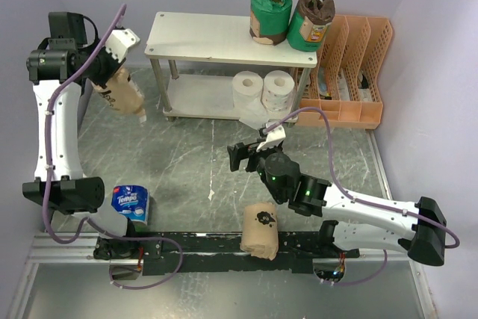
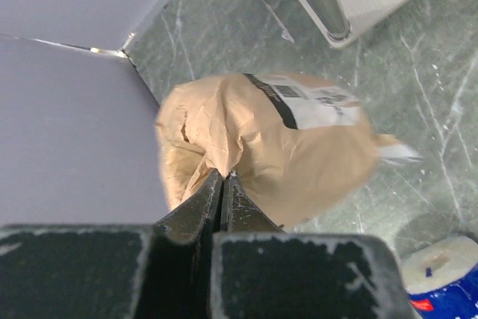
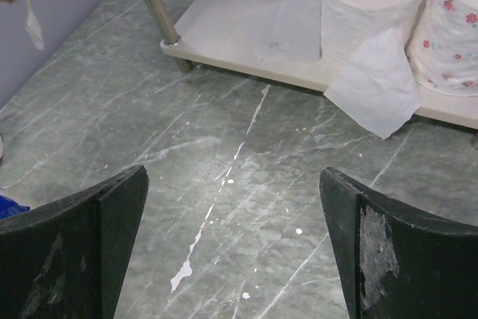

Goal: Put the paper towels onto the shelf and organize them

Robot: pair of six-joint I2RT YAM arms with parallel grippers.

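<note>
While the left gripper [image 2: 222, 184], clamped on a tan-wrapped roll [image 1: 123, 93], holds it aloft at upper left, the carry seems underway, next needing a swing right onto the shelf [image 1: 202, 35]; right gripper [image 3: 233, 237] gapes empty.

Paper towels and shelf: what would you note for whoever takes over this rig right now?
Left gripper: shut on the wrapper of a tan roll, held in the air left of the shelf.
Right gripper: open, empty, facing the lower tier.
Done: green rolls on the top tier, white rolls on the lower tier.
Left: the held roll, second tan roll and blue Tempo roll, both on the table.
</note>
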